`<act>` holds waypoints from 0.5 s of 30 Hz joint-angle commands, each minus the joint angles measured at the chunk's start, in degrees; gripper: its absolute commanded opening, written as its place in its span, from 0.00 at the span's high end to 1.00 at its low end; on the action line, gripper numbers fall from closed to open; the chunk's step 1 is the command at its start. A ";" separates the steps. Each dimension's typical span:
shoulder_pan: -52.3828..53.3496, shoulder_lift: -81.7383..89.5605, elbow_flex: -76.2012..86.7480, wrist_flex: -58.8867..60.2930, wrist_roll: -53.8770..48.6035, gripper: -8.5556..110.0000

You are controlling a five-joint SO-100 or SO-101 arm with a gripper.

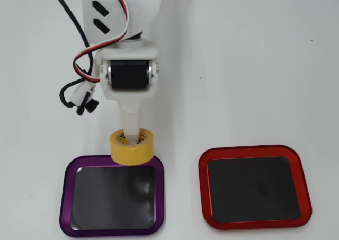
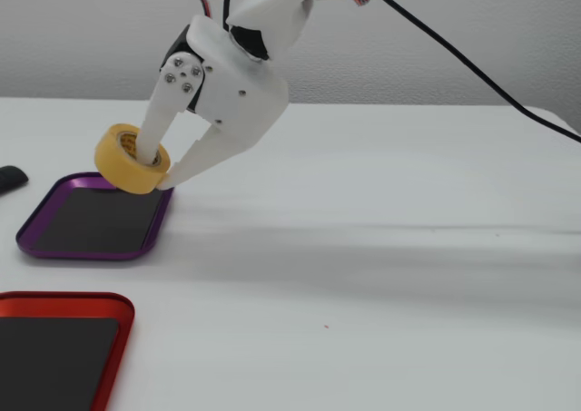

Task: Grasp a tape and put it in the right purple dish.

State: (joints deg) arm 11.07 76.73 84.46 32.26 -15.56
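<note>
The yellow-orange tape (image 1: 132, 151) is tilted and held over the far edge of the purple-rimmed dish (image 1: 65, 197), which lies at the lower left in the overhead view. My gripper (image 1: 131, 139) is shut on the tape, with one finger through the hollow core and the other outside the roll's wall. In the fixed view the tape (image 2: 130, 160) hangs in my gripper (image 2: 156, 171) just above the far right corner of the purple dish (image 2: 91, 252). The dish's dark inner surface holds nothing.
A red-rimmed tray (image 1: 305, 192) of the same shape lies to the right of the purple one in the overhead view and is nearest the camera in the fixed view (image 2: 82, 299). Arm cables (image 1: 79, 94) hang beside the wrist. A small dark object (image 2: 9, 180) shows at the fixed view's left edge.
</note>
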 commanded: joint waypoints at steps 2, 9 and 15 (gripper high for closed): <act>-0.18 0.88 -3.08 2.29 -0.09 0.88; 0.44 1.49 -2.72 3.60 0.00 0.86; 0.79 3.16 -4.04 11.95 0.09 0.83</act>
State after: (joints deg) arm 11.95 76.73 83.58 40.43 -15.56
